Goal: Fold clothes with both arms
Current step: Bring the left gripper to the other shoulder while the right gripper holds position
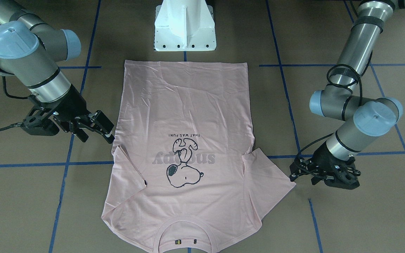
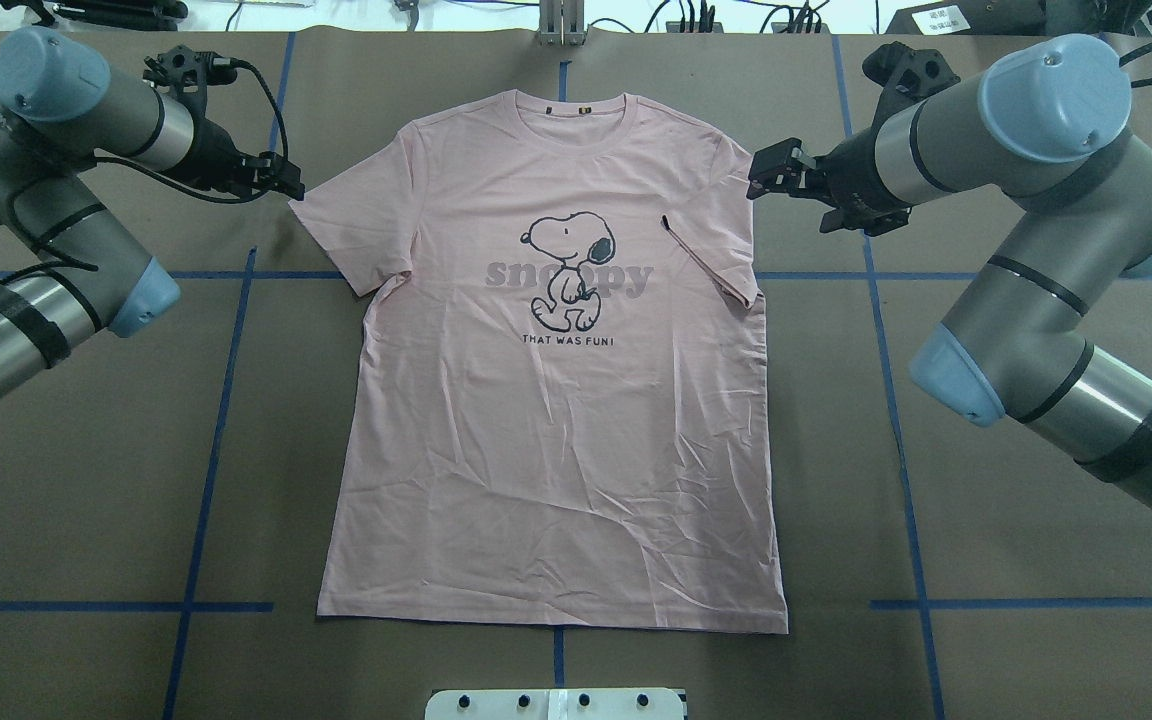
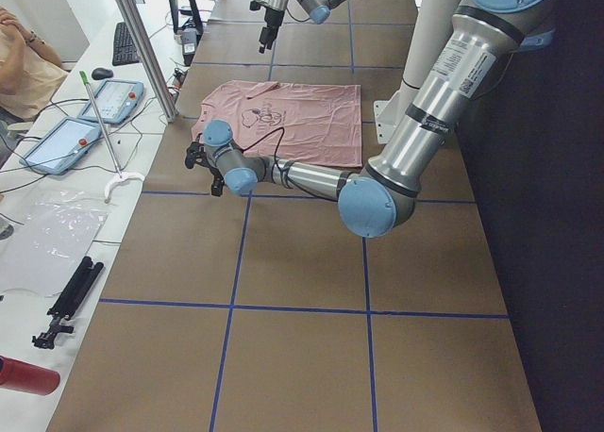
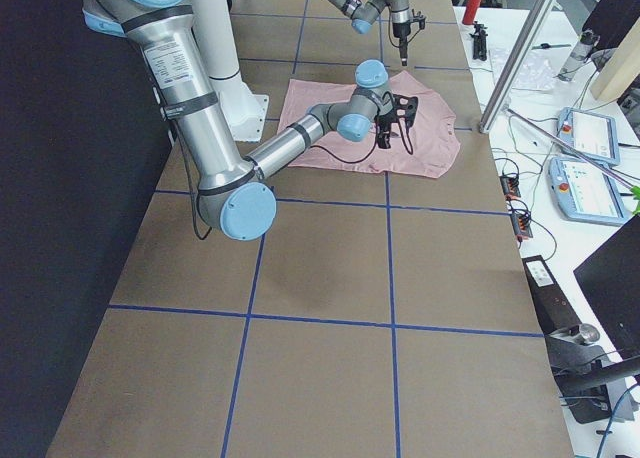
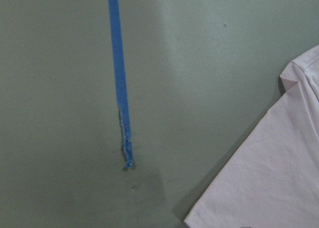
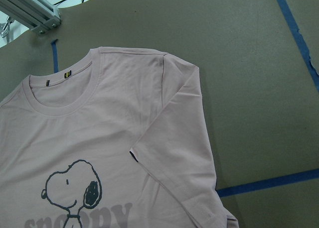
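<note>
1 pale pink T-shirt (image 2: 556, 450) flat, print up, mid-table (image 2: 86, 480), collar away from robot | robot's-right sleeve (image 2: 711, 240) folded in, other spread | 2 arms | right gripper (image 2: 764, 172) jaws apart, empty, beside shoulder | left gripper (image 2: 286, 186) at spread sleeve tip, grip unclear

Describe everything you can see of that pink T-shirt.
The T-shirt is pale pink, lightly wrinkled fabric, lying flat, print up, on the brown table, collar away from the robot. It shows a dog outline, grey "snoopy" lettering and "THAT WAS FUN!". The sleeve on the robot's left spreads out; the right one is folded in over the chest. The left pincer and right pincer sit beside it; contact is unclear.
</note>
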### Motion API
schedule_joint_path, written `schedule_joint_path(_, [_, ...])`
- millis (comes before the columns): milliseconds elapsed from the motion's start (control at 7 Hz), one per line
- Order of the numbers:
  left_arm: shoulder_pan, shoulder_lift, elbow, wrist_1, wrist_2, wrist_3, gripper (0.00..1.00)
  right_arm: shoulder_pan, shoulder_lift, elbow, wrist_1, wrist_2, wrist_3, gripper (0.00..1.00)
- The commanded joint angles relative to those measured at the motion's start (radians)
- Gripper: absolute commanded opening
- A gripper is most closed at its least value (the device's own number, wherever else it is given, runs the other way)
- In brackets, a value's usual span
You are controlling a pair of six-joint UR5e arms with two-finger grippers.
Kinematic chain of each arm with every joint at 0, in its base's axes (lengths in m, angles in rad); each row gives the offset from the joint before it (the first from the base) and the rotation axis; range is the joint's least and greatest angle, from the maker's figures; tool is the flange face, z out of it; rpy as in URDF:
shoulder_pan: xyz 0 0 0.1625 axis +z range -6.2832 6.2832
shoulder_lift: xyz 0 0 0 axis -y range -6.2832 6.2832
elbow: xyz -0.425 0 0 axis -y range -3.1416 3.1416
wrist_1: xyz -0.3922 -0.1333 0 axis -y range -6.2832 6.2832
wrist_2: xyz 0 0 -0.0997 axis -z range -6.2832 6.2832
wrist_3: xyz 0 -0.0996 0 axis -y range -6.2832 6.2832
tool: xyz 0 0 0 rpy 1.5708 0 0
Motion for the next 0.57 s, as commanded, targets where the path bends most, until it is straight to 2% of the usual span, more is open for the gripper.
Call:
schedule_joint_path(0, [0.019,-0.012,0.018,-0.010,0.013,-0.005,0.64,0.001,-0.012,0.003,0.001,-0.003,0.000,1.00])
schedule_joint_path(286, [0.019,-0.017,0.025,-0.010,0.016,-0.005,0.64,0.001,-0.018,0.001,0.001,-0.003,-0.002,1.00])
schedule_joint_path(429, [0.019,-0.019,0.034,-0.008,0.046,-0.005,0.63,0.001,-0.026,0.001,0.001,-0.003,-0.002,1.00])
